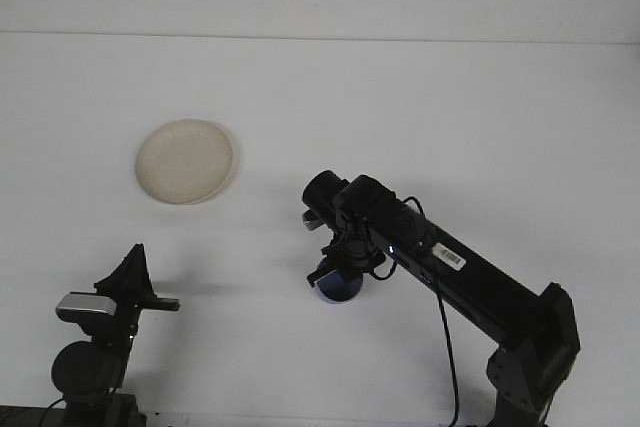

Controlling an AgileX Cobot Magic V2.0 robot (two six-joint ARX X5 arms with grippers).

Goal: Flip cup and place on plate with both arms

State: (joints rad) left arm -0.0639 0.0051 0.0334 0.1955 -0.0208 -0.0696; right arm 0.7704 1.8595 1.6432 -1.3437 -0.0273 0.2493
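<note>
1. Nearest, the left black claw (128,272) sits low at the table's near edge; I cannot tell whether it is open.
2. The right black claw (340,269) points down, gripping the small blue cup (338,285). Its arm's white label is unreadable.
3. The round cream plate (185,161) lies far left of it, well apart.

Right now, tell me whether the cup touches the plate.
Apart. The front view shows bare table between the cup, under the right pincer, and the plate.
</note>
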